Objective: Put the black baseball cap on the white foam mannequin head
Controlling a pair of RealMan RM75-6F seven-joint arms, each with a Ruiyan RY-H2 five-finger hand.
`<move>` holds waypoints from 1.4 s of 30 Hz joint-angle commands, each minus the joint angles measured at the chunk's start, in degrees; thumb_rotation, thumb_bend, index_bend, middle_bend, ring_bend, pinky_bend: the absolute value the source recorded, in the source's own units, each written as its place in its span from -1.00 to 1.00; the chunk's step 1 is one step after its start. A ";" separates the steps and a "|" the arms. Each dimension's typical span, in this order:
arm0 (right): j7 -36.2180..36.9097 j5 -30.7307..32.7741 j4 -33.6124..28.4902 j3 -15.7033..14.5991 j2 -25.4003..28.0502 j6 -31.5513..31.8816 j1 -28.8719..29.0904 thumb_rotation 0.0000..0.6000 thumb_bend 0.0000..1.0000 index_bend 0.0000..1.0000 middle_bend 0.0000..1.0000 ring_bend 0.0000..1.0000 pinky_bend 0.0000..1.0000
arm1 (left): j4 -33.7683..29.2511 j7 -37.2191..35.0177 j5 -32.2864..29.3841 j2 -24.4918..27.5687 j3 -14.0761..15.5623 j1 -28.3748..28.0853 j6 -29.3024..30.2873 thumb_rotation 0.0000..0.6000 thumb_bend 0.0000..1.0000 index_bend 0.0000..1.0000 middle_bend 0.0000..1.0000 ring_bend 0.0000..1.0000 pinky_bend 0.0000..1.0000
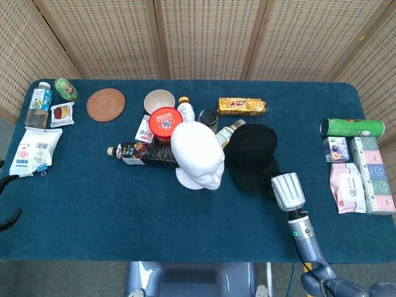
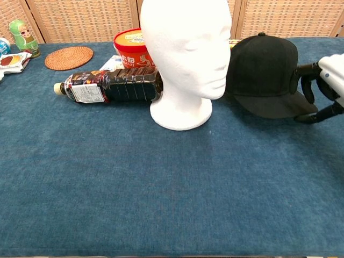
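Colours here: deep teal-blue surface (image 1: 93,204), plain black cap (image 1: 250,154), matte white foam head (image 1: 197,153). Red tub (image 1: 165,121) with a red-and-white lid, brown woven coaster (image 1: 106,104), yellow snack pack (image 1: 241,106), green can (image 1: 351,128), silver-grey right hand (image 1: 288,191).

Right arm reaching up from the lower edge of the bench, right hand (image 1: 286,190) at the black cap (image 1: 250,154) brim, dark fingers (image 2: 304,91) gripping it, left hand (image 1: 7,199) barely visible far left of the cap
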 commanded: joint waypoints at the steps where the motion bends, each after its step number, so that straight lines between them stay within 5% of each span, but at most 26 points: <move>1: 0.52 0.62 0.63 1.17 -0.39 0.33 0.88 1.00 -0.72 -0.07 0.29 0.56 0.68 | -0.06 -0.01 0.00 0.08 -0.04 0.00 0.04 1.00 -0.49 -0.63 -0.92 -1.00 -0.76; 18: 0.06 5.51 10.16 6.18 -4.90 -5.06 7.98 1.00 -0.36 -0.07 0.06 0.43 0.65 | 0.12 -1.07 -0.07 0.63 0.19 0.61 0.58 1.00 -0.49 -0.63 -0.92 -1.00 -0.76; 29: 2.01 6.88 15.05 6.88 -7.05 -5.60 10.42 1.00 -0.11 0.59 0.17 0.52 0.74 | 1.30 -2.70 -0.36 0.37 0.23 1.20 1.20 1.00 -0.50 -0.63 -0.92 -1.00 -0.76; 42: 5.44 5.67 13.04 6.15 -5.62 1.38 8.84 1.00 -0.04 0.72 0.27 0.58 0.76 | 2.14 -3.46 -0.25 -0.35 0.15 1.09 1.04 1.00 -0.50 -0.63 -0.92 -1.00 -0.76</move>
